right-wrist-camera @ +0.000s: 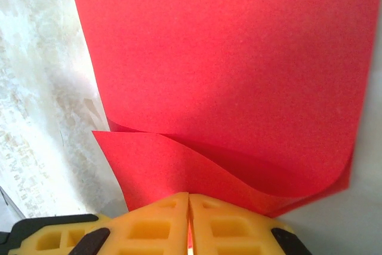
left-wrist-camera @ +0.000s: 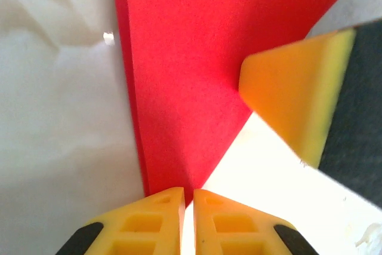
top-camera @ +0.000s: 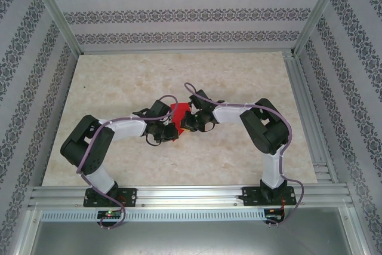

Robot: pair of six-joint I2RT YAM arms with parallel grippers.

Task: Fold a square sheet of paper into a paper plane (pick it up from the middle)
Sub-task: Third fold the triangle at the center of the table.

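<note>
red paper [right-wrist-camera: 239, 58] matt & smooth, table [top-camera: 107, 88] polished marble-look.

This is looking like a robotics lab test cell. Silver slotted aluminium frame posts [top-camera: 55, 13] are boxing in a beige marble-patterned tabletop [top-camera: 119, 76], and flat panels of grey-and-white striped ornamental wallpaper [top-camera: 179, 10] are serving as its walls. A black-and-white left robot arm [top-camera: 89, 141] and a matching right robot arm [top-camera: 265, 126] are sitting bolted to a silver aluminium rail [top-camera: 191, 194] at the near edge, with lilac cables [top-camera: 291, 141] trailing along them.
</note>
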